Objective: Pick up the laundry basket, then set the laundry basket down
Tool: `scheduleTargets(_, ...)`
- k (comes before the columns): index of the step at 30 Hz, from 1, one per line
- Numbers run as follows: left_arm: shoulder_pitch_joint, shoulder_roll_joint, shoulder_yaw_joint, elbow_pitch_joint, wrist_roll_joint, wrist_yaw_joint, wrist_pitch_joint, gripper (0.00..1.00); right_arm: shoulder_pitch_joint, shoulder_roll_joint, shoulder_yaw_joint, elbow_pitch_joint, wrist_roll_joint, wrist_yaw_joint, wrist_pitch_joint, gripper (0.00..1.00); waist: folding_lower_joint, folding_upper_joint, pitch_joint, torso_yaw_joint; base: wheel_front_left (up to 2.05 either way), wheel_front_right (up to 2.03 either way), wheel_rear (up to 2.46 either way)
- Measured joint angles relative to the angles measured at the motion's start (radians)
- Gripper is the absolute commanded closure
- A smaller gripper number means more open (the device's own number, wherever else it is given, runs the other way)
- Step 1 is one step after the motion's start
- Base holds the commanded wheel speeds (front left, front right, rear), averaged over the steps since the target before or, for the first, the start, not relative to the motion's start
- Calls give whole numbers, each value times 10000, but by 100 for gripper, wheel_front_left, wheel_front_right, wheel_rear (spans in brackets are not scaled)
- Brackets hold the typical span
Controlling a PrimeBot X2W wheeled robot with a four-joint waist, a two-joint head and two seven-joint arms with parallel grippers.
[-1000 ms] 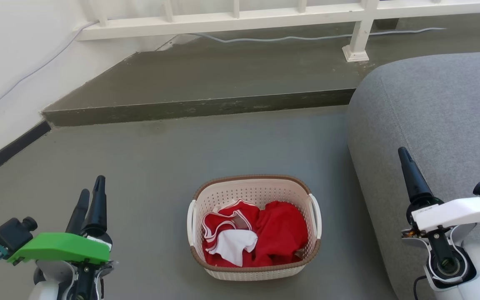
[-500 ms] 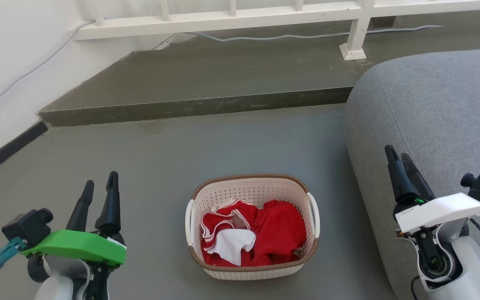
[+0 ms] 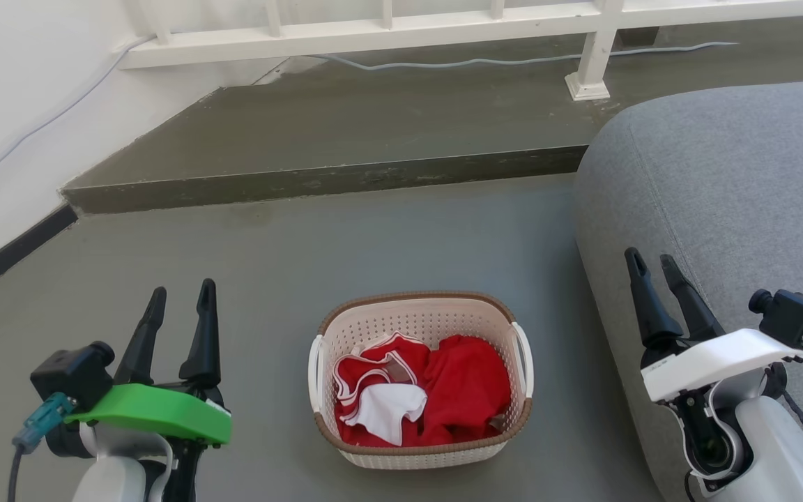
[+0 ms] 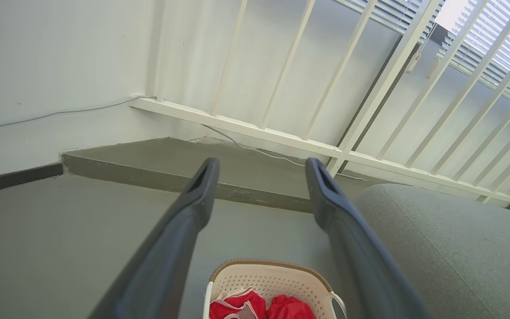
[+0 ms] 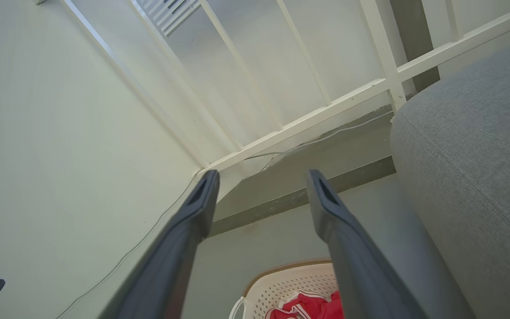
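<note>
Moved since a second ago: both grippers sit nearer the laundry basket [image 3: 419,321], and each one's fingers are still spread apart.
Left gripper [image 3: 182,291]: released, two dark tapered fingers parted, empty, left of the basket and apart from it; green plastic cover behind them.
Right gripper [image 3: 649,258]: released, fingers parted, empty, right of the basket, in front of the sofa's [image 3: 722,195] rounded edge; white cover behind them.
Basket: stands upright on the floor [image 3: 304,265] between the two grippers, touching neither.
Basket make: cream perforated plastic, rounded-rectangular, brown woven-look rim, white handles on its left [image 3: 315,373] and right [image 3: 525,362].
Contents: crumpled red clothes [image 3: 471,390] with white trim, and a white piece [image 3: 387,411].
Open room: bare grey floor left of and beyond the basket; on its right only a narrow strip before the grey fabric sofa.
Edges: a raised step [image 3: 332,178] crosses beyond the basket, with a white railing [image 3: 387,31] and a pale cable [image 3: 478,64] further back; a white wall [image 3: 11,104] with dark baseboard [image 3: 11,251] lies far left.
Writing: a small mark on the white cover, too small to read.
</note>
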Motion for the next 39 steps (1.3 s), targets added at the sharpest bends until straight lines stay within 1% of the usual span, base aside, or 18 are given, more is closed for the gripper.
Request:
scheduleTargets(5, -1, -13, -79, -46, 451, -2, -125, 0, -12, 2, 107, 2, -462, 0, -134, 0, 0, 0, 0, -9, 0, 0, 0)
scheduleTargets(10, -4, -25, -144, -109, 1129, -6, -316, 0, -44, 8, 213, 2, -1062, 0, -320, 0, 0, 0, 16, -27, 0, 0, 0)
scheduleTargets(11, -5, -27, -163, -148, 1442, -6, -376, 0, -47, 10, 249, 0, -1292, 0, -372, 0, 0, 0, 26, -35, 0, 0, 0)
scheduleTargets(21, -148, -35, -324, -341, 2709, -19, -698, 0, -198, 23, 405, 0, -2481, 2, -723, 0, 0, 0, 112, -73, 0, 0, 0)
scheduleTargets(39, -170, -58, -376, -372, 2734, -19, -700, 0, -199, 238, 171, 151, -2821, 12, -734, 0, 0, 0, 215, -90, 0, 0, 0)
